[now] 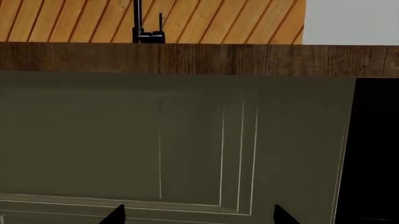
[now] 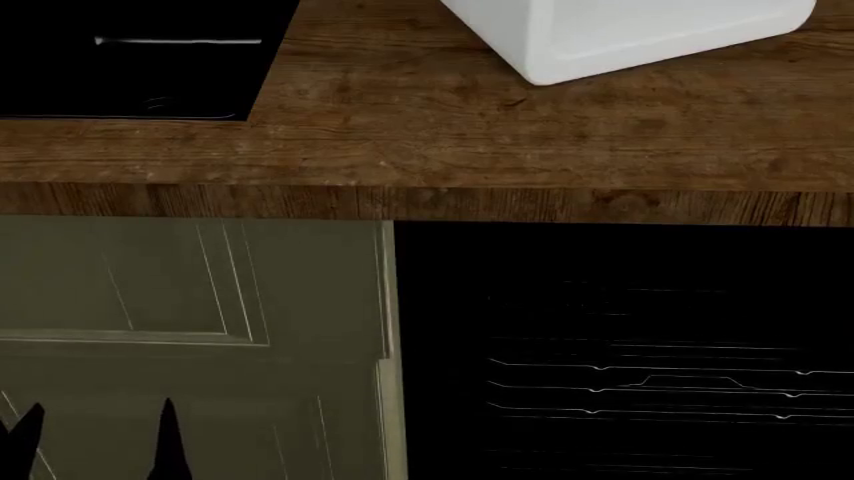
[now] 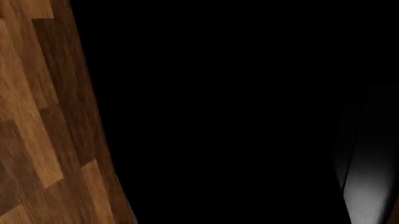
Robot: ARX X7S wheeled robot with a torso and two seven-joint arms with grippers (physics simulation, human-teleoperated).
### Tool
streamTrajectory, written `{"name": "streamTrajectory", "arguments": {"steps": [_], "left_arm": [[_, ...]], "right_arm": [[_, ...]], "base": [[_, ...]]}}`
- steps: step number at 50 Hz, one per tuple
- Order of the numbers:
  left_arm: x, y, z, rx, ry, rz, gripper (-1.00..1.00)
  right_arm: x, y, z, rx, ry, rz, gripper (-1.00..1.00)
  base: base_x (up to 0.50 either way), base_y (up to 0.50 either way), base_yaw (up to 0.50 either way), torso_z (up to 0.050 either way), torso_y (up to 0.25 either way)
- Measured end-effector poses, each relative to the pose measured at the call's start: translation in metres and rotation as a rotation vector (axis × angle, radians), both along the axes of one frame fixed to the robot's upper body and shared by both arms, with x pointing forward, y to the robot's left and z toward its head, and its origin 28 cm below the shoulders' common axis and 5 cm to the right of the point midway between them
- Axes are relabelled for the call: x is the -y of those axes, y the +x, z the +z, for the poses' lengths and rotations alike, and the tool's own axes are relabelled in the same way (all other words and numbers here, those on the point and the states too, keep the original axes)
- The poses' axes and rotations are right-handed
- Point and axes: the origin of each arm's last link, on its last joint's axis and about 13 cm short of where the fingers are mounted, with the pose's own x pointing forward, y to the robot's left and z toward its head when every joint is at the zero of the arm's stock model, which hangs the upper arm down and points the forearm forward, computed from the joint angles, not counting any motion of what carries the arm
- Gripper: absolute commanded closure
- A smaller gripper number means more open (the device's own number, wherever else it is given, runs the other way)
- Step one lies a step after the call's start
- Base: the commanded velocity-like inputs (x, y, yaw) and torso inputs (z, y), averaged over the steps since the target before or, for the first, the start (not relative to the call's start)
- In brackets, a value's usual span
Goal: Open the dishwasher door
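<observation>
The dishwasher's open inside is the wide black area under the wooden counter, right of the olive-green cabinet door [image 2: 187, 290]. Faint thin white lines show on its lower part. A strip of it shows at the edge of the left wrist view [image 1: 373, 149]. A black surface [image 3: 237, 112] fills most of the right wrist view, likely the dishwasher seen close up. My left gripper [image 2: 94, 445] is open and empty in front of the cabinet door [image 1: 156, 140], its two dark fingertips [image 1: 117, 215] wide apart. My right gripper cannot be made out against the black.
A wooden countertop [image 2: 441, 130] runs above the cabinet and the dishwasher. A black sink [image 2: 134, 60] sits at its left and a white box-like object [image 2: 627, 35] at its right. A black tap [image 1: 146, 32] stands before orange slatted wall. Wood floor [image 3: 37, 116] shows in the right wrist view.
</observation>
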Motion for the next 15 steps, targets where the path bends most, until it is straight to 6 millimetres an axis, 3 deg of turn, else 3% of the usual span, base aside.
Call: {"name": "streamTrajectory", "arguments": {"steps": [15], "left_arm": [[0.0003,0.0004,-0.0016,0.000,0.002,-0.003,-1.00]], "right_arm": [[0.0005,-0.0057,0.0017,-0.024,-0.039,0.020,1.00]], "base": [[0.00,0.01,0.01,-0.002,0.000]]}}
